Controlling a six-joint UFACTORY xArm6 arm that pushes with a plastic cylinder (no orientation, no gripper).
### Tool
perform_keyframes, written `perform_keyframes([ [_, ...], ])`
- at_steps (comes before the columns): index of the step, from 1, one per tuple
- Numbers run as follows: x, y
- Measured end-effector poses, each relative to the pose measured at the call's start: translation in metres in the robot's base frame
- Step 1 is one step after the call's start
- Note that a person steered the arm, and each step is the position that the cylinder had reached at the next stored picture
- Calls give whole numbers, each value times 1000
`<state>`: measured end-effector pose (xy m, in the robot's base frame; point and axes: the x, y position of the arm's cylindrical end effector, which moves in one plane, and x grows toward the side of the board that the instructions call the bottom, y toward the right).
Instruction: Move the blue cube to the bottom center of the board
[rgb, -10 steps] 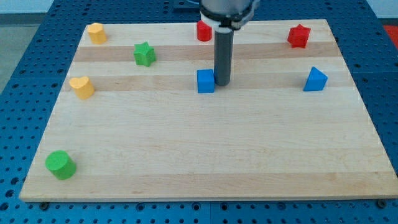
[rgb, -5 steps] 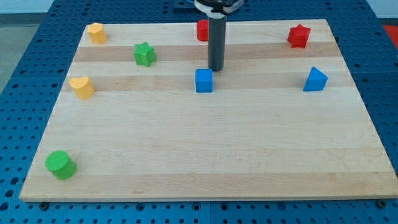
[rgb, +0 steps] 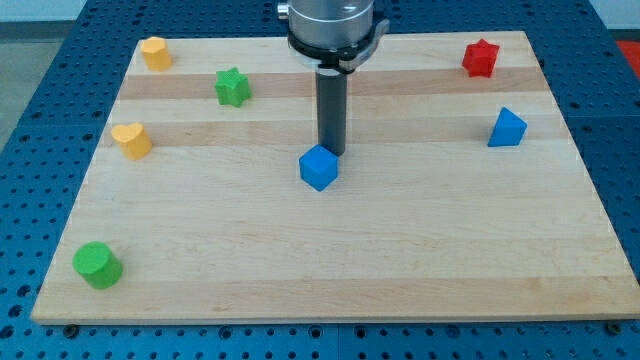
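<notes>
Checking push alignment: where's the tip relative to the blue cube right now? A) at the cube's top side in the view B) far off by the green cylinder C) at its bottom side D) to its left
A: my tip sits right at the upper edge of the blue cube, on the side toward the view's top.

1. A straight, dark grey cylindrical rod ends in my tip (rgb: 331, 153), blunt and flat.
2. Above the rod sits a wider round collar in silver-grey metal, with a black underside band.
</notes>
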<state>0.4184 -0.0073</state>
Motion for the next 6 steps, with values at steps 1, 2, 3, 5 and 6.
perform_keyframes([
  [1, 17, -1],
  [2, 52, -1],
  [3, 65, -1],
  [5, 31, -28],
  [6, 39, -57],
])
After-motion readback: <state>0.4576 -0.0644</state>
